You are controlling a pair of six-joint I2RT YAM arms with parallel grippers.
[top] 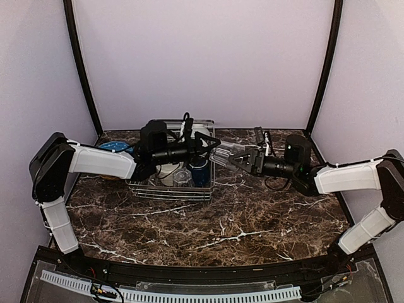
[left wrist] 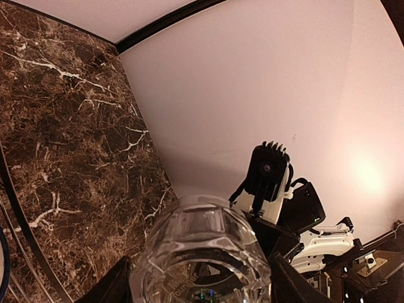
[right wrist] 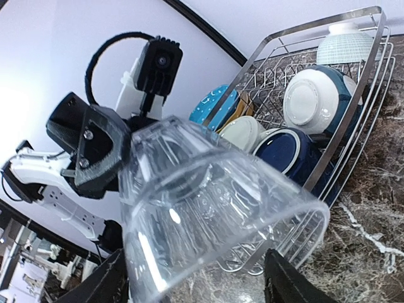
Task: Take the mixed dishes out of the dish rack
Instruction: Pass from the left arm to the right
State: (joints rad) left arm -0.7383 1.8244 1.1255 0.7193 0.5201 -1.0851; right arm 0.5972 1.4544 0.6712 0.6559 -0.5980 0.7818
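Note:
A clear glass (top: 224,150) hangs on its side in the air just right of the dish rack (top: 170,192), between my two grippers. My left gripper (top: 211,146) is shut on its base; in the left wrist view the glass (left wrist: 202,252) fills the space between the fingers of that gripper (left wrist: 201,278). My right gripper (top: 235,158) faces it from the right. In the right wrist view the glass (right wrist: 214,214) lies rim-first between my right gripper's (right wrist: 192,271) fingers, which are still closing on it. The rack (right wrist: 353,82) holds a dark blue mug (right wrist: 287,151) and bowls.
In the rack are a white-lined bowl (right wrist: 306,101), a ribbed pale bowl (right wrist: 344,44), a cream bowl (right wrist: 243,132) and a second clear glass (top: 182,175). A blue dotted plate (top: 115,147) lies left of the rack. Brown marble table (top: 252,221) stretches in front.

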